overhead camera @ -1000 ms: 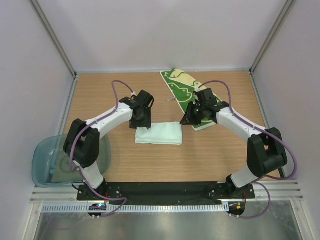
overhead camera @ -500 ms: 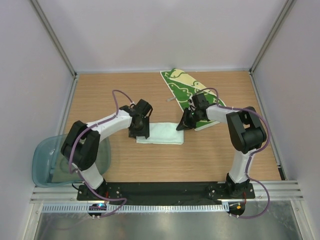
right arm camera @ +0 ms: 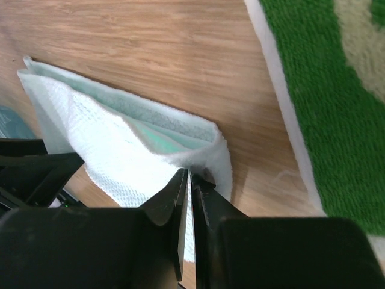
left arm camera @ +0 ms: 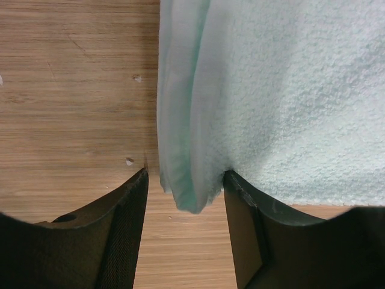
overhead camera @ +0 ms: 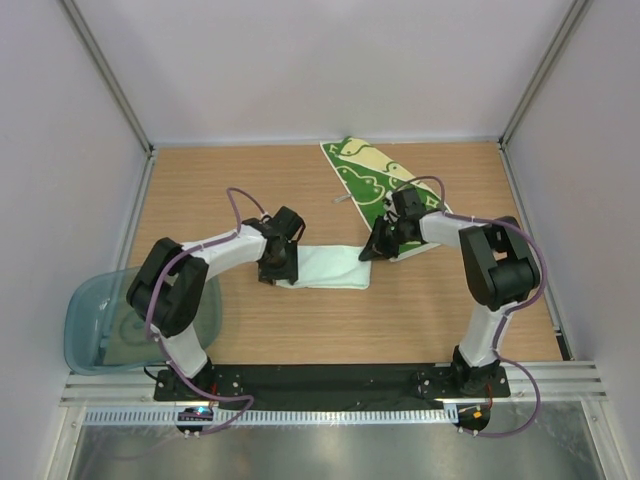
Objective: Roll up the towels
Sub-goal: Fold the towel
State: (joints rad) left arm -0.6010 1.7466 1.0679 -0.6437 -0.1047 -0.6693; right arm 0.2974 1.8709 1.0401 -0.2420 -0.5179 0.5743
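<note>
The mint towel (overhead camera: 325, 267) is plain, pale and terry-textured. It lies folded into a flat rectangle near the middle of the counter (overhead camera: 250, 180), its long side running left to right. Stacked layers show at its left edge, which sits between the parted left jaws. Its right end is nipped in the right jaws.

The green towel (overhead camera: 362, 172) has cream patches, white outline doodles and a pale border. It lies flat and spread, slanting from the far middle toward the right. Its near end is close to the mint towel without touching it.
</note>
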